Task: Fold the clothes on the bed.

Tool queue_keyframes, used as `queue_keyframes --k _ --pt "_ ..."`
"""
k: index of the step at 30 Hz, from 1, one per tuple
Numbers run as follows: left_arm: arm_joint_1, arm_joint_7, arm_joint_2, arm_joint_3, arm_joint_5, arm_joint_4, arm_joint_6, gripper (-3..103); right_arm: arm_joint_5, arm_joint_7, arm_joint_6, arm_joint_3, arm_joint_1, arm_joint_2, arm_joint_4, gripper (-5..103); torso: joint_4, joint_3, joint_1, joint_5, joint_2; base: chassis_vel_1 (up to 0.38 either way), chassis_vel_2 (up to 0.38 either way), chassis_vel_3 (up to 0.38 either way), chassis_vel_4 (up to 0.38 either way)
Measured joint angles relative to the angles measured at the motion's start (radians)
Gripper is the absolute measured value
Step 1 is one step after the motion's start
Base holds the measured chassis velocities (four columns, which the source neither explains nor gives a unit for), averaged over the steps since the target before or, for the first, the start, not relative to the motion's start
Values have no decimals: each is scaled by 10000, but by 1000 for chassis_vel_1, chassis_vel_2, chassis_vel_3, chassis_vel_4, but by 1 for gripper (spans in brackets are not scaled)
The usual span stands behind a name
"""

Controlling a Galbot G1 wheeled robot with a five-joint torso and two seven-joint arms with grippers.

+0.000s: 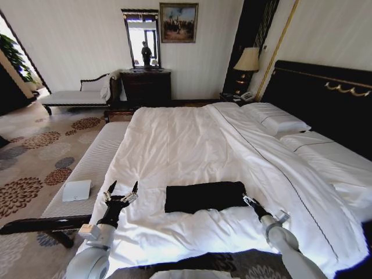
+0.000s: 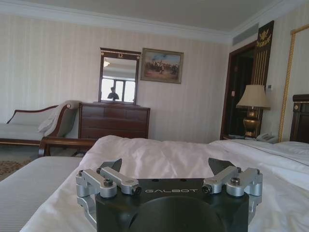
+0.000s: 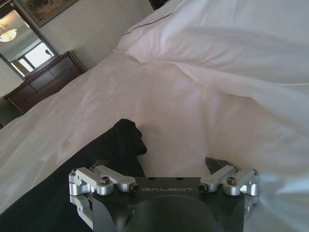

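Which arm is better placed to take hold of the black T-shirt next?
Probably the right. The right gripper sits open at the right end of the folded black T-shirt on the bed, with fabric beside one finger. The left gripper is open too, but stands apart, left of the shirt.

I stood in a hotel-style bedroom: a big white bed [image 1: 192,145], dresser [image 1: 146,87] with mirror [image 1: 142,39], bedside lamp [image 1: 247,63], patterned carpet [image 1: 35,157].

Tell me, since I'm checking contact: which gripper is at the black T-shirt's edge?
The right gripper, at the black T-shirt's right end on the bed. The left gripper hangs open, apart from its left end.
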Motion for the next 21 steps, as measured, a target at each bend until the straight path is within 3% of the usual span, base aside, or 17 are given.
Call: queue_keyframes --k 10,13,15,18,20,21 --pt "0 0 0 0 0 0 0 100 563 -474 -326 -373 516 53 -168 101 1 0 0 0 0 0 0 0 0" --pt "0 0 0 0 0 0 0 100 640 -517 -395 -479 517 115 -68 90 0 0 0 0 0 0 0 0 0" --pt "0 0 0 0 1 0 0 100 640 -517 -401 -493 517 123 -68 90 1 -1 0 -1 0 0 0 0 0" --pt "0 0 0 0 0 0 0 100 640 -517 -413 -527 602 164 -168 76 0 0 0 1 0 0 0 0 0" --pt "0 0 0 0 0 0 0 100 641 -517 -413 -527 611 168 -178 76 0 0 0 1 0 0 0 0 0" --pt "0 0 0 0 0 0 0 100 651 -517 -413 -525 637 181 -198 65 0 0 0 2 0 0 0 0 0"
